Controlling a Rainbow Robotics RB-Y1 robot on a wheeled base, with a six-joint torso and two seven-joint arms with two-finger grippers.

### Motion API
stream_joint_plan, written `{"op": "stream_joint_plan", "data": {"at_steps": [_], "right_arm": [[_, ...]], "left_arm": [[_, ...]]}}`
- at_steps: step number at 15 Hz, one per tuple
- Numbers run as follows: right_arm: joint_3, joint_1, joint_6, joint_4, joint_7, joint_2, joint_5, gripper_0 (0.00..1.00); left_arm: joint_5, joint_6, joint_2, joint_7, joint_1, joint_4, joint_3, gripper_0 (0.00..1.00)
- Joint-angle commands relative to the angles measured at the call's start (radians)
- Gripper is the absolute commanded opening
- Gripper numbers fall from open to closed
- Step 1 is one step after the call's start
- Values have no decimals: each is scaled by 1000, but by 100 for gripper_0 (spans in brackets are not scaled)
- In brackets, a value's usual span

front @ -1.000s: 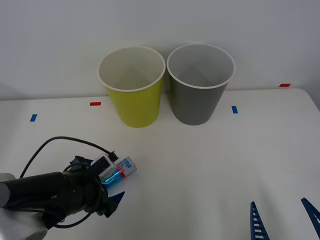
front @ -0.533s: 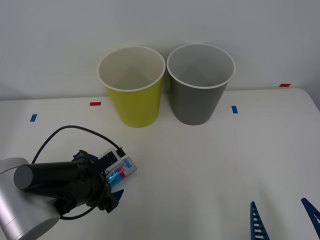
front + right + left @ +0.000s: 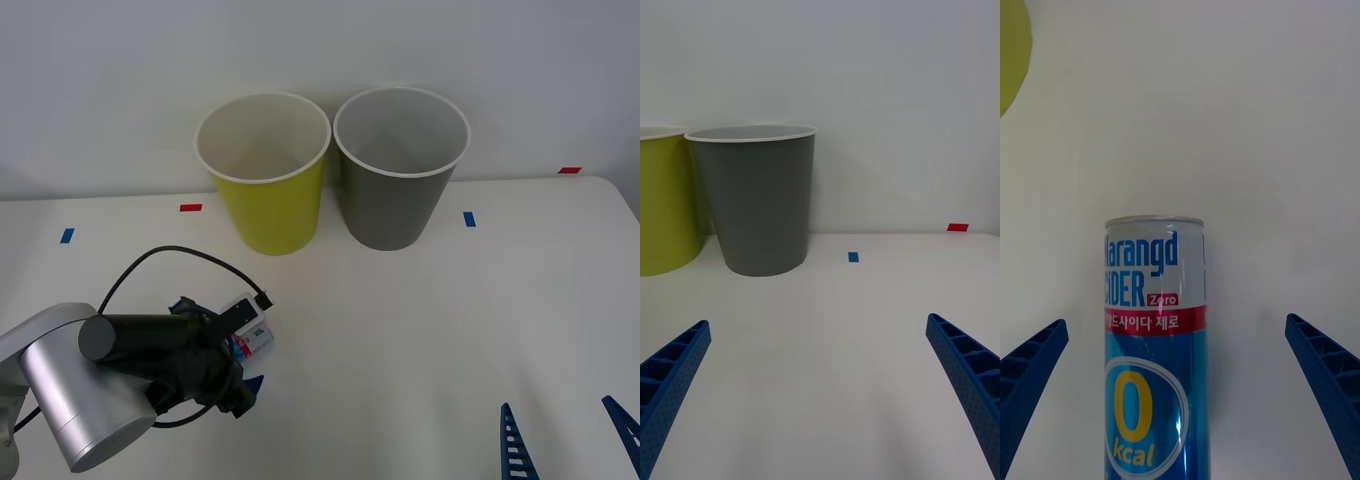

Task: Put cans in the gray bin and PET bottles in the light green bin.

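A blue can (image 3: 259, 333) with a white-and-red band lies on its side on the white table (image 3: 420, 330), mostly covered by my left arm in the front view. My left gripper (image 3: 220, 345) hangs over it, open. In the left wrist view the can (image 3: 1154, 352) lies between the spread blue fingers (image 3: 1034, 360) without touching them, its silver top pointing away from the wrist. The light green bin (image 3: 268, 205) and the gray bin (image 3: 396, 195) stand side by side at the table's back. My right gripper (image 3: 558, 412) waits open near the front right edge. No PET bottles are in view.
Small blue tape marks (image 3: 468, 218) and red tape marks (image 3: 190, 208) dot the table near the back. A black cable (image 3: 170, 255) loops over my left wrist. A white wall (image 3: 320, 50) rises right behind the bins. Bare tabletop separates the can from the bins.
My left arm has swung forward and to the right over the can, covering more of it. The can and the right arm have stayed put.
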Motion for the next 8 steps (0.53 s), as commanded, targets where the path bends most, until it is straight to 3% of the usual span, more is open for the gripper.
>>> {"op": "stream_joint_plan", "data": {"at_steps": [1,4,8], "right_arm": [[0,0,0,0,0,0,0,100],[0,0,0,0,0,0,0,100],[0,0,0,0,0,0,0,100]], "left_arm": [[-4,4,-38,15,-13,25,-10,100],[5,67,-45,40,-36,26,-10,100],[5,61,-41,55,-56,98,-9,100]]}}
